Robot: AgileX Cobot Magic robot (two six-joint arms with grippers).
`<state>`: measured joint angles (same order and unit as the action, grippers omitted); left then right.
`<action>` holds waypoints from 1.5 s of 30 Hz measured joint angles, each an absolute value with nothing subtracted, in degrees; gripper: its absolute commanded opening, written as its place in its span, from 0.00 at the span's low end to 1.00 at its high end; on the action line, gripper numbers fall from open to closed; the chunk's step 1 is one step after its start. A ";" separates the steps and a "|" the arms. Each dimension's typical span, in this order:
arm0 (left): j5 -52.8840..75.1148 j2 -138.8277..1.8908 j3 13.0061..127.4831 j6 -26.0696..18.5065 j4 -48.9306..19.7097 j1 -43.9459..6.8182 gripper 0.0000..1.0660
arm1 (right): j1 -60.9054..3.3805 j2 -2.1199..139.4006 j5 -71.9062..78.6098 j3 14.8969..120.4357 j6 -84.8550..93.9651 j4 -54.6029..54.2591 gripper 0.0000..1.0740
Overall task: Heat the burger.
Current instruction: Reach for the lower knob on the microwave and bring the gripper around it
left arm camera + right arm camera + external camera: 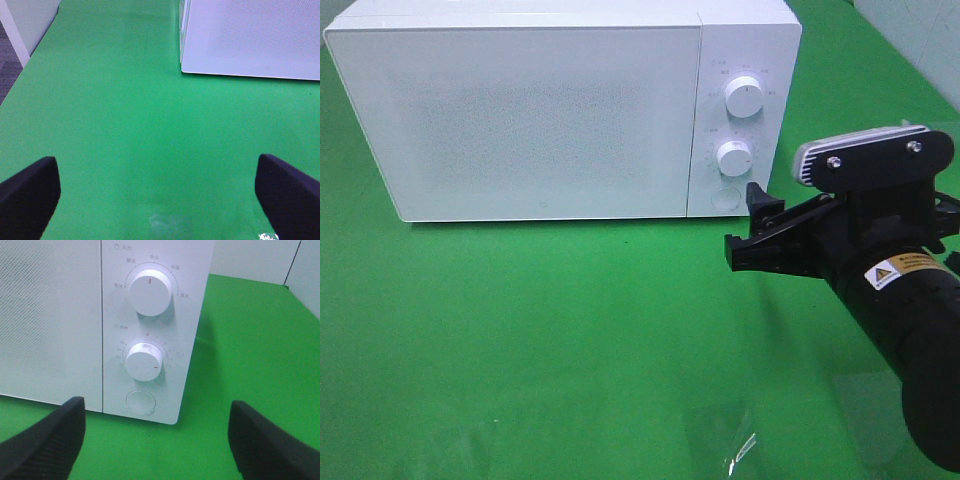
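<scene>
Spanning every view, a green bench [570,330] is seen. A white microwave [520,110] is set on it towards the back, on the left and middle of the overhead view. Its door [520,120] is closed and the frosted front cannot be seen through. The control panel [745,60] is placed on the microwave's right side.

The right arm [920,330] is brought in from the lower right of the overhead view and is aimed at that panel. The right gripper [745,228] is held just in front of the panel's lower part, apart from it. Its jaws are spread wide and nothing is held between them; only bench and panel are seen between the fingers in the right wrist view [160,440].

The left gripper [157,195] is out of the overhead view. In its wrist view it is spread wide above bare bench, nothing is gripped, and the microwave's front lower corner is seen well ahead of it.

On the panel, the upper knob [150,292] is set with its red mark straight up. The lower knob [145,361] is set with its red mark turned off the zero, towards the lower right. A round button [140,402] is placed under both.

The burger is shown in no view, so its place cannot be told.
</scene>
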<state>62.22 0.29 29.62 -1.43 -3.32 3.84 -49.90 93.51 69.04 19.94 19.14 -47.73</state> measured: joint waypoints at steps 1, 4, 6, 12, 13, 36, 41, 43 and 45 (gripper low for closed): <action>62.22 0.29 29.62 -1.43 -3.32 3.84 0.92 | -49.90 93.51 69.04 19.94 19.14 -47.73 0.71; 62.22 0.29 29.62 -1.43 -3.32 3.84 0.92 | -50.19 95.51 69.04 21.94 19.14 -47.90 0.71; 62.22 0.29 29.62 -1.43 -3.32 3.84 0.92 | -50.19 96.49 69.04 22.92 19.14 -47.90 0.71; 62.22 0.29 29.62 -1.43 -3.32 3.84 0.92 | -50.19 99.18 69.04 24.87 19.08 -48.13 0.71; 62.22 0.29 29.62 -1.43 -3.32 3.84 0.92 | -50.19 99.18 69.04 24.87 19.08 -48.13 0.71; 62.22 0.29 29.62 -1.43 -3.32 3.84 0.92 | -47.10 103.65 69.16 30.71 18.68 -47.78 0.71; 62.22 0.29 29.62 -1.43 -3.32 3.84 0.92 | -46.41 103.65 69.16 30.94 18.68 -47.50 0.71; 62.22 0.29 29.62 -1.43 -3.32 3.84 0.92 | -45.95 103.65 69.16 30.94 18.62 -47.21 0.71; 62.22 0.29 29.62 -1.43 -3.32 3.84 0.92 | -45.61 103.71 69.16 30.94 17.48 -46.98 0.71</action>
